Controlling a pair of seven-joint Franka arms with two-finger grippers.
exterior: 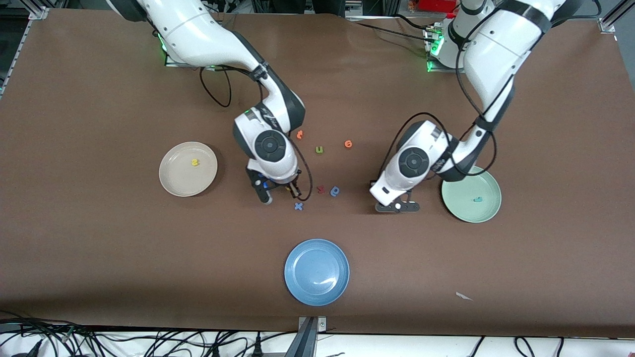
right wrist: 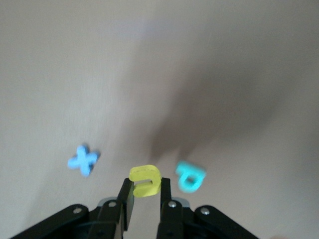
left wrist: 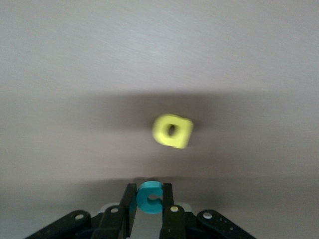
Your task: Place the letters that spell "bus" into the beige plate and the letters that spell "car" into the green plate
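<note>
A blue plate (exterior: 316, 271) lies on the brown table (exterior: 99, 248) close to the edge nearest the front camera, about midway along it. A small white scrap (exterior: 464, 296) lies near that same edge toward the left arm's end.

Farther in, the green plate (exterior: 471, 196) sits toward the left arm's end with one teal letter (exterior: 477, 199) in it. Just beside it, the left gripper (left wrist: 148, 204) is low over the bare table, its jaws pinching the teal "c" (left wrist: 149, 197); the yellow "a" (left wrist: 172, 131) lies close by on the table.

In the middle of the table a blue "x" (exterior: 298, 206) lies loose. The right gripper (right wrist: 145, 191) is down beside it, jaws clamped on the yellow "u" (right wrist: 145, 180), with the teal "b" (right wrist: 190, 176) just beside it. A dark red letter (exterior: 321, 189) lies next to that teal one.

The beige plate (exterior: 188, 169) sits toward the right arm's end, holding one yellow letter (exterior: 195, 161).

Farther still, toward the robots' edge, an olive-green "u" (exterior: 319, 149) lies between two orange letters (exterior: 299, 134) (exterior: 348, 144).
</note>
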